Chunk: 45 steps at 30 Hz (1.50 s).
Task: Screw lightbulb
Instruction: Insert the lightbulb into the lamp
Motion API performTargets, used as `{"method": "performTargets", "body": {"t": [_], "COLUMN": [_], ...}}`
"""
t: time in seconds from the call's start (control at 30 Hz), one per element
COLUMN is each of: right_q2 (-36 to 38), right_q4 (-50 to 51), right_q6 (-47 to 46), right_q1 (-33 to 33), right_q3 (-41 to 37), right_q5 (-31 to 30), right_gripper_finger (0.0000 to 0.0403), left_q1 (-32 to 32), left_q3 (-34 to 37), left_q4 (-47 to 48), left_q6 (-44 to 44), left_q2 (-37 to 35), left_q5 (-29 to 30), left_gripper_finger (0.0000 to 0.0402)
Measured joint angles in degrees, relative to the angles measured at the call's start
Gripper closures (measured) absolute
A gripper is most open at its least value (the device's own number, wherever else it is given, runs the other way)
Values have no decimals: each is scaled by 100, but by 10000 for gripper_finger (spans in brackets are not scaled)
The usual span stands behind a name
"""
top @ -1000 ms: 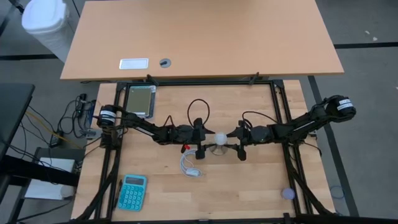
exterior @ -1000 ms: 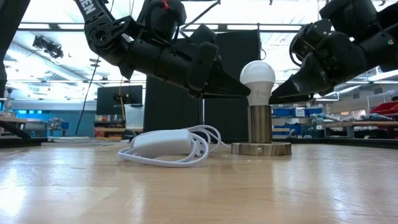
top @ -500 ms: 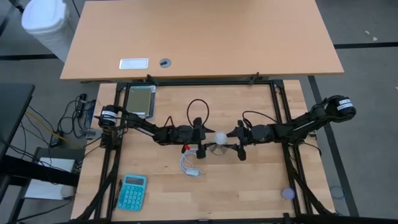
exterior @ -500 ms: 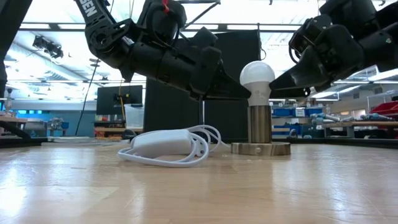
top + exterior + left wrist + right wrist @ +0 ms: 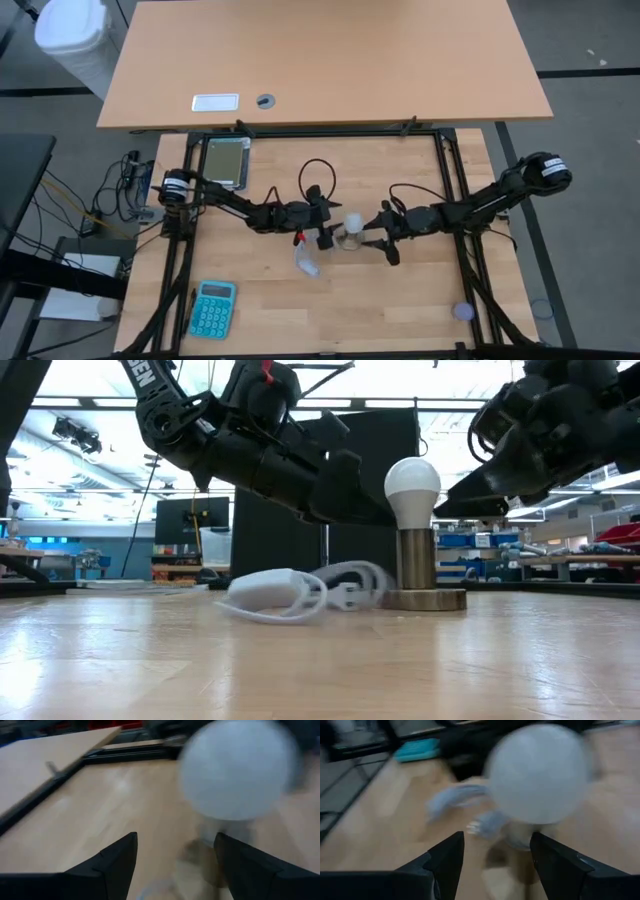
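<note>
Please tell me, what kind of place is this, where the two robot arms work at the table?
Probably a robotics lab or workshop. The wooden table sits in a black metal frame, cables trail on the floor beside it, and the low view shows monitors and shelving behind.

Both arms are black and bulky, built of jointed segments with thin black cables looping off them. The left arm (image 5: 250,440) carries white lettering and a small red mark; the right arm (image 5: 480,205) ends in a rounded black joint with a white label.
</note>
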<state>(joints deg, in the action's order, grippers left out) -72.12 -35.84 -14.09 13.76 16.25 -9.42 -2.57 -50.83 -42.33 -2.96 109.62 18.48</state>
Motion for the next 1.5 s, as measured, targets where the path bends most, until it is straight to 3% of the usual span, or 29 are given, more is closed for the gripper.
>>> {"method": "performTargets", "body": {"t": [0.1,0.53,0.8,1.0,1.23,1.5], "right_q2": [2,2,15,17,17,495], "right_q4": [-61,329,579,792,795,878], "right_q6": [6,-279,-721,-1107,-1304,-1159], "right_q1": [141,241,232,480,867,955], "right_q3": [5,5,5,5,5,9], "right_q5": [19,-277,-314,-791,-1488,-1547], "right_gripper_finger": [173,173,173,173,173,173], "left_q1": [18,27,-138,-447,-987,-1154], "left_q3": [-8,-8,11,47,512,1059], "left_q4": [50,330,1293,2003,1596,1402], "left_q6": [7,-2,-46,-84,162,502], "left_q2": [-2,-22,-410,-731,-820,-1548], "left_q5": [231,137,146,224,632,653], "left_gripper_finger": [133,133,133,133,133,133]}}
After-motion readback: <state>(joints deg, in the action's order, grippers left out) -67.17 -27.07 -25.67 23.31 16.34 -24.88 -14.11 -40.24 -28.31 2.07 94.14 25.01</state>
